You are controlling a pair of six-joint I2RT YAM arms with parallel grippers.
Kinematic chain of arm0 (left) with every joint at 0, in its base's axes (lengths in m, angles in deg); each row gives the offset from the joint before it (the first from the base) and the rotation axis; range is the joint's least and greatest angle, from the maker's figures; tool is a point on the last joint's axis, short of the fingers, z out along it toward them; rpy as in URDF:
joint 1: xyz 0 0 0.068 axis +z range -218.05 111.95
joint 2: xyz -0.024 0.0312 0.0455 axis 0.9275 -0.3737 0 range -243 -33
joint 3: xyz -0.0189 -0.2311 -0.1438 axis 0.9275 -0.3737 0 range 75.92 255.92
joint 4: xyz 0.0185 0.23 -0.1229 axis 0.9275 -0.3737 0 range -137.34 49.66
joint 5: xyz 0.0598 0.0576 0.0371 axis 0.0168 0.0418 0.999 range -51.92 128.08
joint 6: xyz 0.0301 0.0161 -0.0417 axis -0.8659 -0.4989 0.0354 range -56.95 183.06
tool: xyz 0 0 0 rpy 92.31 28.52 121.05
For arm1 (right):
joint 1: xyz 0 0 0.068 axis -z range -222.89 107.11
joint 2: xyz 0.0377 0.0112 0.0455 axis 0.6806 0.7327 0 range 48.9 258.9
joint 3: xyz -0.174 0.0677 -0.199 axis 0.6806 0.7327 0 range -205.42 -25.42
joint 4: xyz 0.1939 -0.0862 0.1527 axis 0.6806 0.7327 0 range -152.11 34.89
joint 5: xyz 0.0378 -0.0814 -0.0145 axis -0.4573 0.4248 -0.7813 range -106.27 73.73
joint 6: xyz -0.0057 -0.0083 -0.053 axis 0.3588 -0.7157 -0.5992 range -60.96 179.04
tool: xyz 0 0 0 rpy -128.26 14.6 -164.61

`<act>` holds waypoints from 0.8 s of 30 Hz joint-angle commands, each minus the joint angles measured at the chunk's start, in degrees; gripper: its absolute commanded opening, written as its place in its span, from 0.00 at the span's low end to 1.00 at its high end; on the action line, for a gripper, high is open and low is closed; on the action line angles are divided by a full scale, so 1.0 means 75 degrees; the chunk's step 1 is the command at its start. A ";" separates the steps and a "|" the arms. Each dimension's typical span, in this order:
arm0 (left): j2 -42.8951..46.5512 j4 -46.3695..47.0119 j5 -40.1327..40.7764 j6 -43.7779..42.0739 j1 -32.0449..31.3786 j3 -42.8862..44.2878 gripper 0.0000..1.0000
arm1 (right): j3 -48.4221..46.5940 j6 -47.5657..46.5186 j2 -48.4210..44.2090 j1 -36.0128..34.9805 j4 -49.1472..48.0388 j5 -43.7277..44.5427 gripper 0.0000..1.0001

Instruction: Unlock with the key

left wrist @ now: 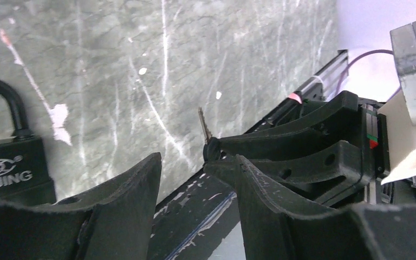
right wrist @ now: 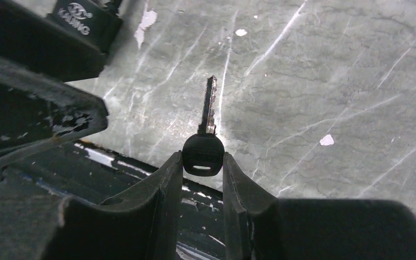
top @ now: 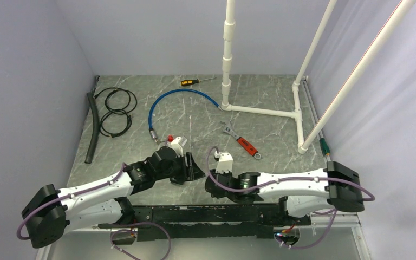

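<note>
**Key pinched in the right gripper, padlock on the table by the left**

We see the key [right wrist: 207, 122] held by its rounded black plastic head, pinched by its edges between the two matte black fingers of the right gripper [right wrist: 202, 160]. Its thin, toothed metal blade sticks straight out past the fingertips over the table and touches nothing. The jaws are closed on the head alone.

The left gripper [left wrist: 197, 160] stands with its jaws apart and nothing between them. Through the gap we see the key and the right gripper's fingertips, the table and the dark rail at the near edge. Its fingers are broad, curved black wedges with a rough, scuffed surface.

The padlock [left wrist: 8, 162] lies on the table just beside the outer face of one left finger. It has a squarish black body with pale lettering and a logo on its face. Its shackle [left wrist: 12, 103] is a thick black arch. It is apart from the key, off to the side of the blade's line.

The table [right wrist: 330, 81] is grey, marble-patterned and smooth, with white veins and small pale flecks.

Farther back lie a curved blue hose [top: 179, 97], a red-handled wrench [top: 242, 142], a yellow-and-black screwdriver [top: 195, 81], loops of black cable [top: 116, 111] and a white pipe frame [top: 260, 111].
</note>
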 commanded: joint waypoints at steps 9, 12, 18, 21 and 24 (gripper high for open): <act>-0.0147 0.1940 -0.0902 0.0600 -0.0032 -0.0214 0.58 | 0.1263 -0.1941 -0.2520 -0.0110 -0.2034 -0.0343 0.00; -0.0356 0.2198 -0.1034 0.0632 -0.0034 -0.0174 0.58 | 0.1258 -0.2179 -0.2677 -0.0122 -0.2038 -0.0394 0.00; -0.0828 0.2571 -0.1138 0.0687 -0.0034 -0.0135 0.57 | 0.1148 -0.2425 -0.2654 -0.0146 -0.1975 -0.0462 0.00; -0.0952 0.2661 -0.1148 0.0701 -0.0035 -0.0138 0.53 | 0.1124 -0.2441 -0.2614 -0.0157 -0.1984 -0.0447 0.00; -0.1027 0.2823 -0.1210 0.0745 -0.0046 -0.0192 0.35 | 0.1100 -0.2413 -0.2571 -0.0169 -0.1974 -0.0378 0.00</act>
